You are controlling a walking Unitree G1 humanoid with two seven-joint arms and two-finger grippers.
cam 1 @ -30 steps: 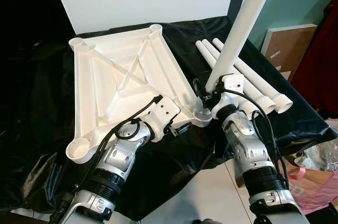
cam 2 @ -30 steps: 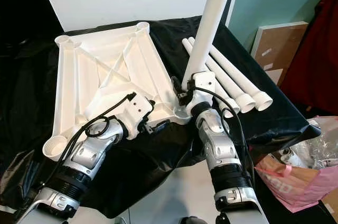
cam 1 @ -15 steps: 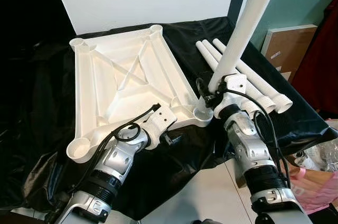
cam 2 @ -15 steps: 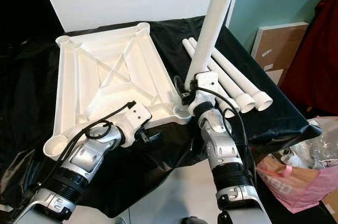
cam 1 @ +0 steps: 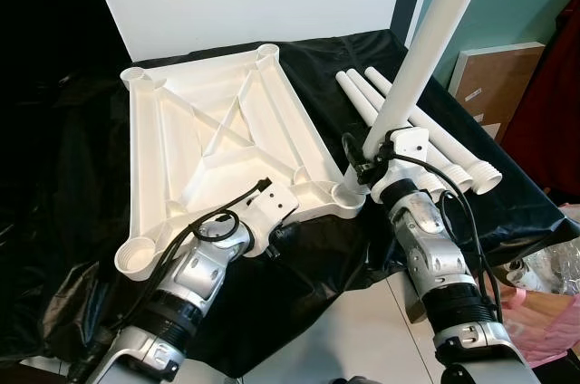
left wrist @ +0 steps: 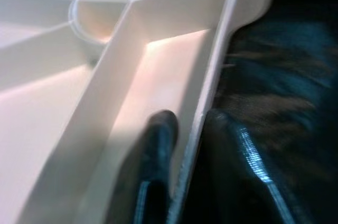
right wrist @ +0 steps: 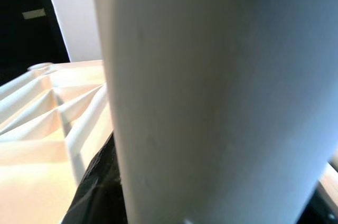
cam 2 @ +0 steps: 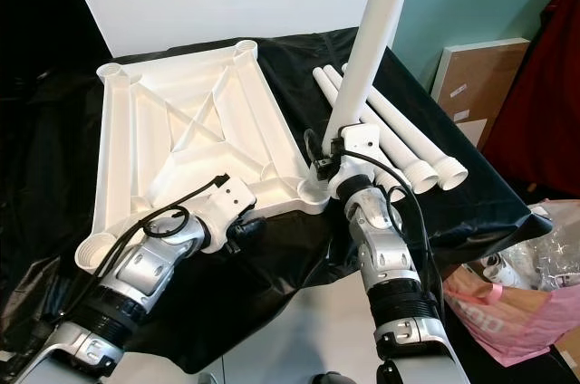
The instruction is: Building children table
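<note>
1. The right gripper (cam 1: 370, 165) is clenched on a white table leg (cam 1: 426, 44) standing nearly upright over the near-right corner socket (cam 1: 349, 194) of the upturned tabletop (cam 1: 217, 144).
2. The left gripper (left wrist: 185, 134) straddles the tabletop's near rim, one finger each side, not yet pinching it.
3. If the leg leans, its end may miss the socket or jam crooked.
4. The black cloth (cam 1: 82, 221) looks slippery; the top could slide.

No text, label, brand, number or sign can be read on anything here, except a few letters on the pink bag.
</note>
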